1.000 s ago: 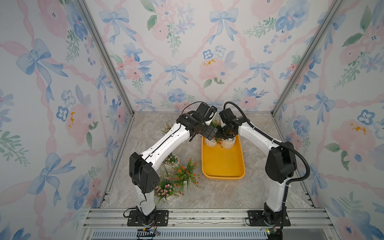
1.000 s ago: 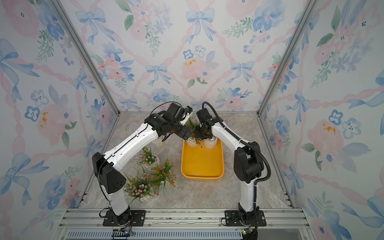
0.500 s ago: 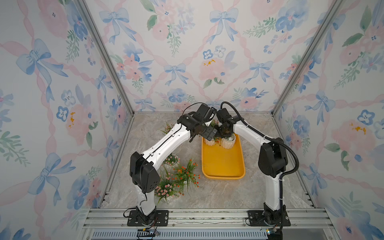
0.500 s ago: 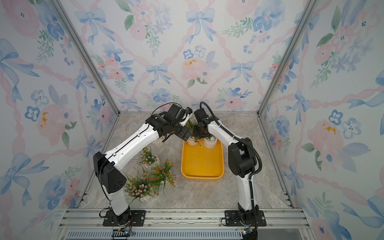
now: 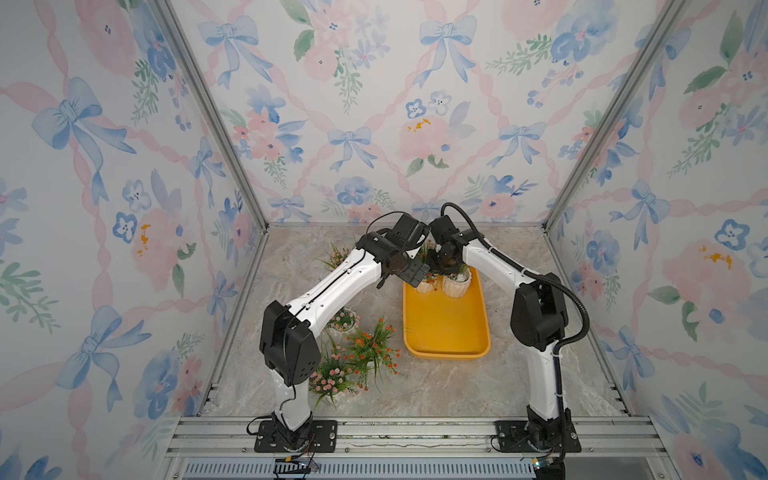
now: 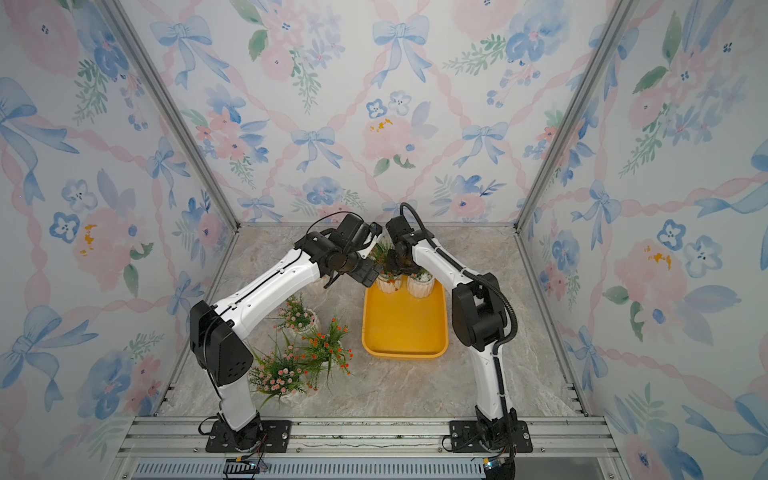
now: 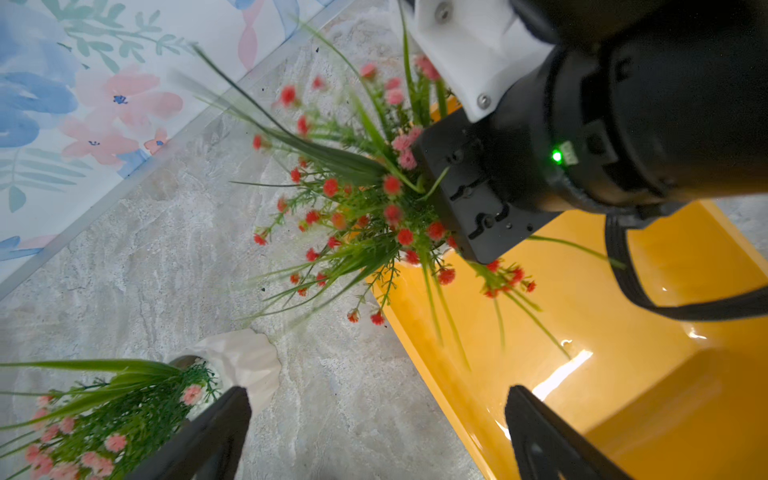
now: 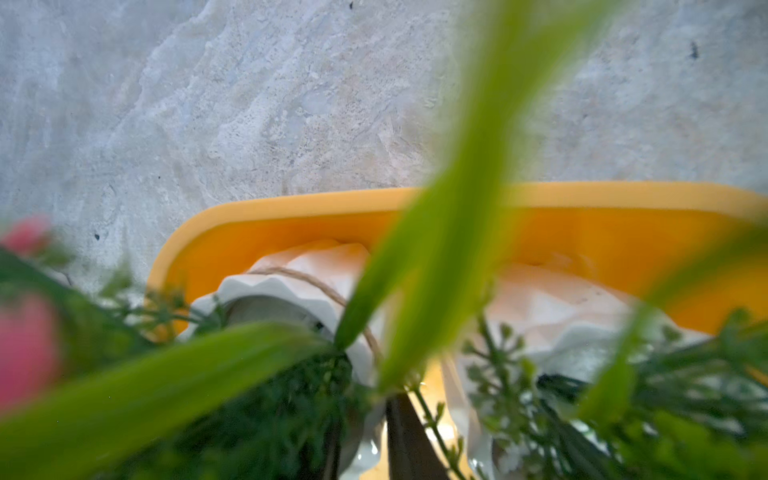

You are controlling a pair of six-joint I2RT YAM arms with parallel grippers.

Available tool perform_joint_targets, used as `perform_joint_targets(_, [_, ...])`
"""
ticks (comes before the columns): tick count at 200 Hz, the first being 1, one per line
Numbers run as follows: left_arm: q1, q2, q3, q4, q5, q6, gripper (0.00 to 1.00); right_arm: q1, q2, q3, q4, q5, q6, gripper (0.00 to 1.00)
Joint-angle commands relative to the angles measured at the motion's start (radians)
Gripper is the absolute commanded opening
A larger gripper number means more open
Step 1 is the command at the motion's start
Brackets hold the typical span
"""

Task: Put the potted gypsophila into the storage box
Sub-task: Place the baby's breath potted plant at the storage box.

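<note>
- Looking down on a yellow storage box (image 5: pixel 446 332), flat on the grey stone table (image 5: pixel 415 395).
- Can see two white pots side by side at the far end of the box, both standing up.
- On the left, the potted gypsophila (image 5: pixel 428 286) with red flowers, inside the box in its far left corner.
- On the right, a second white pot (image 5: pixel 457 284) with green sprigs, just beside the first.
- Can see the left claw (image 7: pixel 378 395) spread wide, holding nothing, up in the air over the left rim of the box.
- Can see the right claw (image 5: pixel 441 266) pushed down into the leaves of the red gypsophila.
- Can't tell if spread or pinching, with the tips hidden by leaves.
- Out on the table, left of the box, a pink flower plant (image 5: pixel 332 376) and an orange flower plant (image 5: pixel 374 345), close together.
</note>
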Motion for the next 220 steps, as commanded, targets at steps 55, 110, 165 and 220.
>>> perform_joint_targets(55, [0.021,-0.057,-0.035,-0.006,-0.025,-0.019,0.98,-0.008,-0.068,0.01,0.037,-0.004,0.043,0.37])
perform_joint_targets(110, [0.037,-0.088,-0.054,-0.005,-0.041,-0.023,0.98,-0.014,-0.189,-0.072,0.156,-0.012,0.112,0.37])
perform_joint_targets(165, [0.048,-0.119,-0.078,-0.002,-0.088,-0.044,0.98,-0.003,-0.304,-0.149,0.216,0.009,0.106,0.35])
perform_joint_targets(220, [0.106,-0.183,-0.142,0.056,-0.111,-0.095,0.98,0.09,-0.323,-0.141,0.268,-0.023,0.101,0.35])
